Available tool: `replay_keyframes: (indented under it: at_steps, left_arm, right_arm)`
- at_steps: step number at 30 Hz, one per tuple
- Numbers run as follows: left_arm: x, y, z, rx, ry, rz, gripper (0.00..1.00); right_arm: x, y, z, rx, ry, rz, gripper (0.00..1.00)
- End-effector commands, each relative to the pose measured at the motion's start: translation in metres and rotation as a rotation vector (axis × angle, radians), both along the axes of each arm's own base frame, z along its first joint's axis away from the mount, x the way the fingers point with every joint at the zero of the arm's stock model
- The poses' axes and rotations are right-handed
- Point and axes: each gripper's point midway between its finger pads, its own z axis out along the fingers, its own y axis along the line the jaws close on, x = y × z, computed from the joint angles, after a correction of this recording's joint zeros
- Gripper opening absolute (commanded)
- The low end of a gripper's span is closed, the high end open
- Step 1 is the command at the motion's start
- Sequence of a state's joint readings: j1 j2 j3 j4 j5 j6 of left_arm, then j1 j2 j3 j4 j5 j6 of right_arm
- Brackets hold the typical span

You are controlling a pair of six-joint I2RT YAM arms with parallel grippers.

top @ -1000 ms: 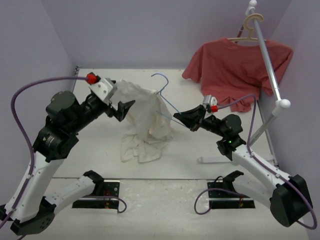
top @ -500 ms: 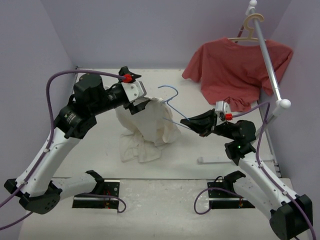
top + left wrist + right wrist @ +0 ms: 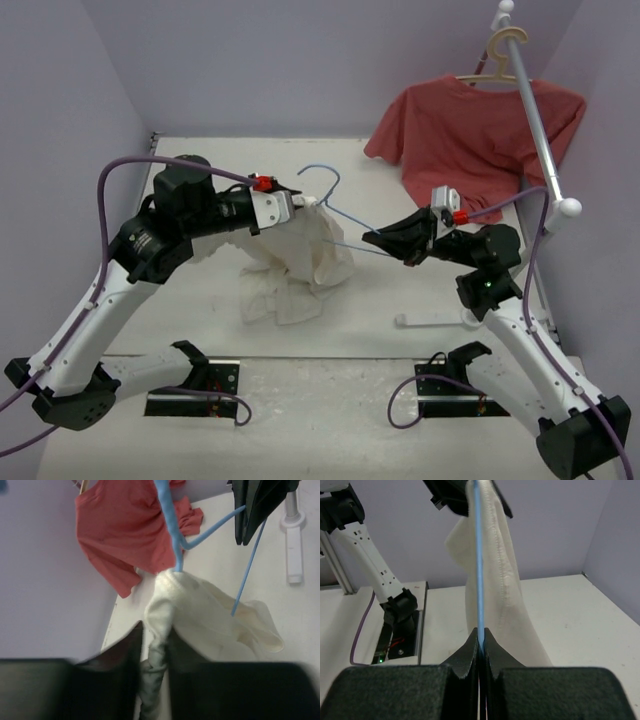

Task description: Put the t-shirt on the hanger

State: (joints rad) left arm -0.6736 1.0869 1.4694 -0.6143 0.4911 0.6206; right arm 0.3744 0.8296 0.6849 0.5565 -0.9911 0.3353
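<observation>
– Left fingers (image 3: pixel 119 652) are pinched narrow on a fold of the cream t-shirt (image 3: pixel 300 255); right fingers (image 3: pixel 464 655) are clamped tight on the blue wire of the hanger (image 3: pixel 172 530).

– What has just changed?

– A second ago the left fingers stood wide, off the cloth at its left side; since then that arm has swung round to the top of the shirt, just beside the hanger's neck, and the fingers have closed on the cloth there; the right arm has drawn the hanger a little toward its own side, with the same grip.

– And for the task?

– My guess is the shirt is now caught for a pull along the wire; it looks only partly on; the upper part hangs bunched from the hanger, and the lower part lies heaped on the middle of the desk (image 3: pixel 370 300).

– Count them, biggest first.

– One desk; two arms, left arm (image 3: pixel 150 240) and right arm (image 3: pixel 500 300); one slanted rail (image 3: pixel 535 110) at the far right; two shirts, the cream one and a red t-shirt (image 3: pixel 470 130); two hangers, the blue one and a tan wooden hanger (image 3: pixel 505 45) carrying the red shirt on that rail.
</observation>
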Motion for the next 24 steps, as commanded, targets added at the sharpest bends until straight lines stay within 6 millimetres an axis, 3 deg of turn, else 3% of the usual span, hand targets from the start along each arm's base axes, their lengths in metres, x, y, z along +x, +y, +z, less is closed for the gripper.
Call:
replay_keyframes:
  at_steps: [1,8,10,11,12,13,14,17,20,23,24]
  left_arm:
    - [-0.005,-0.01,-0.012,0.012,0.034,-0.055,0.01]
    - [0.002,-0.009,0.0,-0.022,-0.035,-0.026,0.0]
    - [0.007,-0.005,0.006,-0.051,-0.053,0.021,0.0]
    - [0.013,0.0,0.007,-0.056,-0.062,0.067,0.0]
    - [0.018,0.004,0.008,-0.06,-0.066,0.105,0.0]
    - [0.026,0.011,0.009,-0.068,-0.075,0.173,0.0]
    - [0.032,0.017,0.009,-0.068,-0.079,0.223,0.0]
    - [0.048,0.035,0.009,-0.065,-0.085,0.361,0.0]
    - [0.058,0.041,0.01,-0.069,-0.063,0.433,0.0]
    - [0.065,0.041,0.012,-0.082,-0.031,0.469,0.0]
    - [0.065,0.04,0.015,-0.092,-0.029,0.47,0.0]
  right_arm:
    - [-0.014,-0.004,0.049,0.045,-0.158,0.018,0.0]
    - [-0.006,-0.007,0.044,0.049,-0.14,-0.038,0.0]
    - [0.012,-0.011,0.035,0.044,-0.069,-0.134,0.18]
    - [0.021,-0.013,0.033,0.04,-0.035,-0.181,0.33]
    - [0.029,-0.017,0.032,0.041,-0.002,-0.235,0.52]
    - [0.04,-0.024,0.031,0.033,0.043,-0.318,0.86]
    - [0.048,-0.032,0.03,0.027,0.077,-0.393,0.99]
    - [0.064,-0.066,0.04,0.056,0.204,-0.632,0.99]
    - [0.047,-0.078,0.057,0.061,0.278,-0.673,0.99]
    - [0.03,-0.076,0.061,0.072,0.362,-0.644,0.99]
    - [0.024,-0.066,0.055,0.054,0.397,-0.594,0.99]
